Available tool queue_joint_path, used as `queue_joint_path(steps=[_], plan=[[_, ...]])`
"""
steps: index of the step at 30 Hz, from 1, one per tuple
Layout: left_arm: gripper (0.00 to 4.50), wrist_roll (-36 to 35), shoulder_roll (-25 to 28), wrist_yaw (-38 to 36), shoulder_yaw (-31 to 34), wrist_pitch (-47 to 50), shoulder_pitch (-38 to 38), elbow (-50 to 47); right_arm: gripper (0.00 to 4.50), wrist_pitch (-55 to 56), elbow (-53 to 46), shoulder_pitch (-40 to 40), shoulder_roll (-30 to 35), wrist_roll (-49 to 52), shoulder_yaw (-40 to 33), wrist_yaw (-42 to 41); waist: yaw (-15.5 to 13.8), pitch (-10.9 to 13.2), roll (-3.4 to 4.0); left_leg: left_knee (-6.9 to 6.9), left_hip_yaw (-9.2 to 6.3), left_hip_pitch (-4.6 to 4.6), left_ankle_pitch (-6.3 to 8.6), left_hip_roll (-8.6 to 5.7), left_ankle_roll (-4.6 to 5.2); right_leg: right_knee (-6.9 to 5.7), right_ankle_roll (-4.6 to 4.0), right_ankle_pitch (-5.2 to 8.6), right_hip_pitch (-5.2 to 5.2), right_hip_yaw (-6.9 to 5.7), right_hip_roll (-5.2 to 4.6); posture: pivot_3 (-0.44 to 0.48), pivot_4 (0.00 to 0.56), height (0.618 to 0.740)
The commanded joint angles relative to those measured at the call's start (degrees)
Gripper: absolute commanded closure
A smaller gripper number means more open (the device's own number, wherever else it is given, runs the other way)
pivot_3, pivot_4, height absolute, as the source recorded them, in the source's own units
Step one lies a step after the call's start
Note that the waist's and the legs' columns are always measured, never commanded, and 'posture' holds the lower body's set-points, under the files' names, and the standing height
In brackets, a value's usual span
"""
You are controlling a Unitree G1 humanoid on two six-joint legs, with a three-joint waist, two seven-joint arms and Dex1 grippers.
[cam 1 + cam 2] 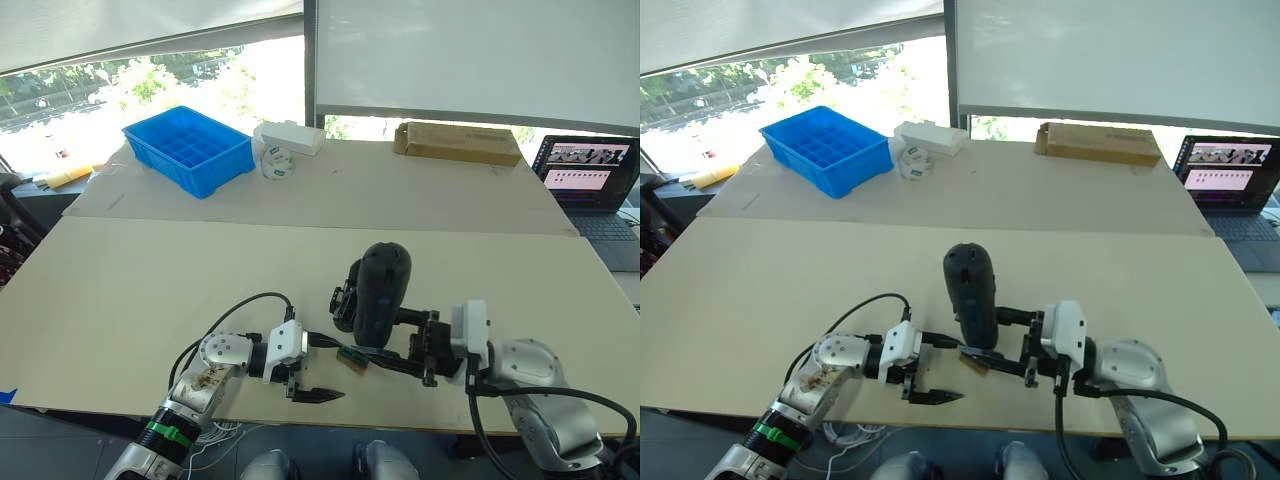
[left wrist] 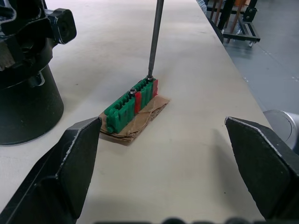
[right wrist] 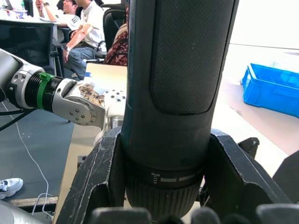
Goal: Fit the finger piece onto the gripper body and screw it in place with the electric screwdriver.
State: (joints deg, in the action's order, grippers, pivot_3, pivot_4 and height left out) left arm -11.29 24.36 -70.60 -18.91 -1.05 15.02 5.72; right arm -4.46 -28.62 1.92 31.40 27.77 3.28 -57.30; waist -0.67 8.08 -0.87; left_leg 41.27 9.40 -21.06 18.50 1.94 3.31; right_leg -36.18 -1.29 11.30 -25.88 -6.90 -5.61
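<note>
**Screwdriver bit resting on the screw holder, left gripper waiting open**

On the left, the left gripper point(image 1: 305, 385) hangs near the front edge of the table point(image 1: 150, 290) with its two fingers spread wide and nothing between them. Just beside it, toward the middle, lies the small green block point(image 2: 131, 105) on a piece of brown cardboard point(image 2: 140, 121). The thin metal bit point(image 2: 155, 39) touches the top of this block at one end, where a dark screw head seems to sit.

Further right, the electric screwdriver point(image 1: 971, 290) stands almost upright, and the right gripper point(image 1: 1012, 352) is clamped around its lower body. The gripper body point(image 2: 25, 70) stands just behind the tool, close to the block.

I think the main risk is at the bit: if the tool tilts or lifts too fast, the screw may not stay on the tip and may fall on the table. The light block could also slide or tip under the push, because nothing holds it.

The finger piece I cannot find with certainty. The gripper body is mostly hidden behind the screwdriver in the head views and cut off in the left wrist view, so I cannot tell if a finger is already fitted
</note>
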Motion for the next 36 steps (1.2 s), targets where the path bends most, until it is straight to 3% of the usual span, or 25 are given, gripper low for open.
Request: queue_joint_path(steps=[1, 26, 36], plan=[[0.00, 0.6, 0.2, -0.5, -1.6, 0.9, -1.1, 1.1, 2.56, 1.9, -0.6, 0.9, -0.2, 0.3, -0.5, 0.0, 0.0, 0.0, 0.00, 0.00, 0.00, 0.00, 0.00, 0.00, 0.00, 0.00, 0.00, 0.00, 0.00, -0.01, 0.00, 0.000, 0.150, 0.740], [0.00, -0.6, 1.7, -1.4, 1.2, -1.0, -0.6, 3.4, 2.56, -2.3, -5.7, 2.7, 1.8, 6.9, -4.7, 2.4, 0.1, 0.0, 0.00, 0.01, -0.05, 0.03, 0.00, 0.01, 0.00, -0.01, 0.00, 0.00, 0.05, -0.03, -0.03, 0.000, 0.150, 0.740], [0.00, -11.3, 5.3, -7.4, 7.6, -0.4, -2.7, -1.4, 2.56, -7.7, -9.5, 5.1, 5.8, 13.4, -10.8, 5.4, 0.5, 0.0, 0.00, -0.01, -0.05, -0.03, 0.00, 0.10, -0.01, -0.01, -0.04, -0.01, -0.06, -0.02, -0.02, 0.000, 0.150, 0.740]])
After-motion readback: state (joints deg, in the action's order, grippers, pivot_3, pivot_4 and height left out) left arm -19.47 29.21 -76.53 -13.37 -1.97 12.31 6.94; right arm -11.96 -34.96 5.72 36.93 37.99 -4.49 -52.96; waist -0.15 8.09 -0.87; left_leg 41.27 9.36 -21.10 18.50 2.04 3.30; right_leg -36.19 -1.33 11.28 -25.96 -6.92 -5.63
